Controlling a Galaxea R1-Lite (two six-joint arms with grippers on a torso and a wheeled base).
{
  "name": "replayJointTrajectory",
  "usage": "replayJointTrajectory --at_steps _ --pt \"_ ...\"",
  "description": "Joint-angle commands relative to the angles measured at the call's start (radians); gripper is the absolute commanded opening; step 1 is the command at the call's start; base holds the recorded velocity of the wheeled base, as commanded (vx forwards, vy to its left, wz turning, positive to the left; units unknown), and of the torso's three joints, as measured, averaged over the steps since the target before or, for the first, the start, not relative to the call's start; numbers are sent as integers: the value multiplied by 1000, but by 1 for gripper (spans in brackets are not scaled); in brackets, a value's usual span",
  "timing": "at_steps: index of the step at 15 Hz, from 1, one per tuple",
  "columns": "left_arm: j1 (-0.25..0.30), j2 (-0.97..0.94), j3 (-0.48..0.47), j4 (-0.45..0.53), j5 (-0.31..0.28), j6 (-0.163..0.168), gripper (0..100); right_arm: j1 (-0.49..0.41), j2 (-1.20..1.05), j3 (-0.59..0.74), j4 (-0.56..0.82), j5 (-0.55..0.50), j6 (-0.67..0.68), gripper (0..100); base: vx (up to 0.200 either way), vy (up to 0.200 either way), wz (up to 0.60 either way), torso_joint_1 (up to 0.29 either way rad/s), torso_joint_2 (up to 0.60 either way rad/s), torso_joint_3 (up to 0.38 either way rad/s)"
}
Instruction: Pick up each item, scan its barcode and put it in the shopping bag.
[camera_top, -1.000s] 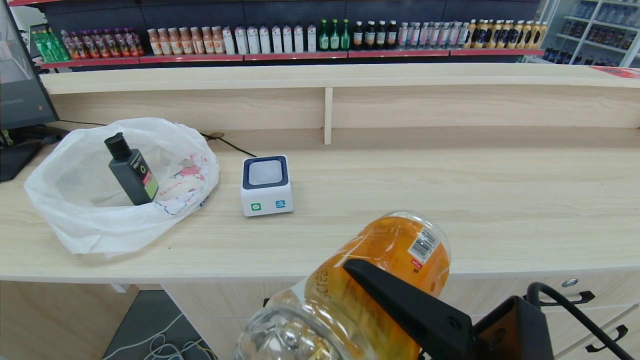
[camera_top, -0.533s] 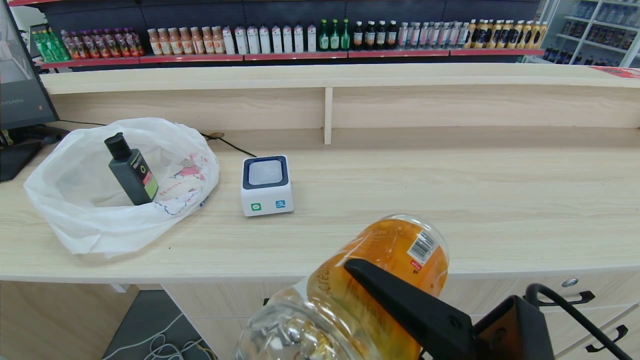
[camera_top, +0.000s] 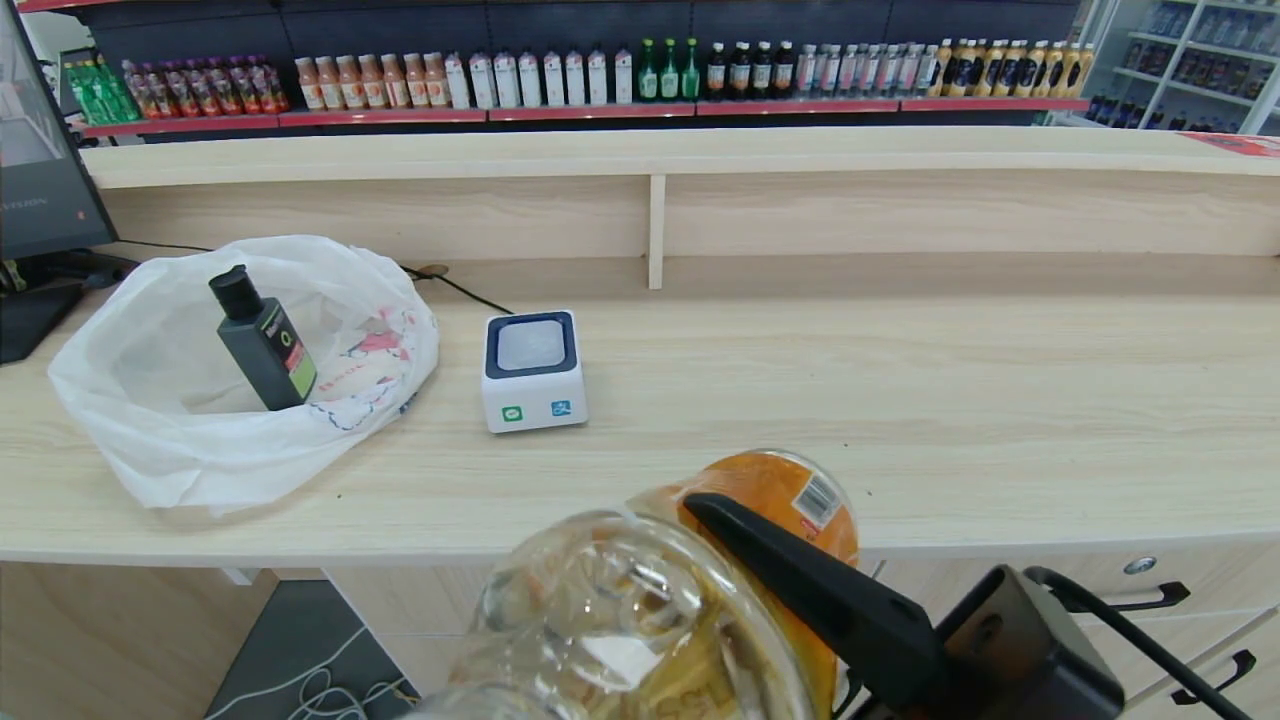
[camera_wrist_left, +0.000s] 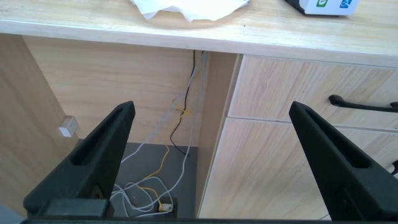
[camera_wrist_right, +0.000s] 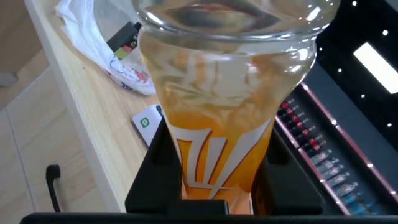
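Observation:
My right gripper (camera_top: 790, 580) is shut on a clear plastic bottle with an orange label (camera_top: 690, 590), held in the air in front of the counter's near edge, its clear top toward the camera and a barcode (camera_top: 817, 498) facing up. In the right wrist view the orange-label bottle (camera_wrist_right: 217, 124) sits between the black fingers (camera_wrist_right: 155, 180). The white barcode scanner (camera_top: 532, 368) stands on the counter (camera_top: 900, 400). A white shopping bag (camera_top: 180, 440) lies open at the left with a dark bottle (camera_top: 262, 340) inside. My left gripper (camera_wrist_left: 217, 162) hangs open below the counter edge, holding nothing.
A monitor (camera_top: 40, 170) stands at the far left beside the bag. A raised wooden ledge (camera_top: 650, 160) runs along the counter's back, with drink shelves behind. Drawers with black handles (camera_top: 1130, 600) are under the counter; cables (camera_wrist_left: 155, 186) lie on the floor.
The right gripper has tilted the bottle, swinging its clear top up toward the camera; the barcode end has dropped lower and slightly left. Bag, scanner and left arm are unchanged.

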Motion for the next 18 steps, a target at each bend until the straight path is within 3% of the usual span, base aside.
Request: replayJointTrajectory --at_steps 1,7,13,18 --pt "0 0 0 0 1 0 100 -4 22 -35 -1 1 99 0 0 0 0 0 0 0" --pt "0 0 0 0 1 0 100 -190 4 -84 -1 1 458 0 0 0 0 0 0 0" --pt "0 0 0 0 1 0 100 -471 5 -219 -1 7 860 0 0 0 0 0 0 0" --pt "0 0 0 0 1 0 100 -684 34 -214 -1 167 1086 0 0 0 0 0 0 0"
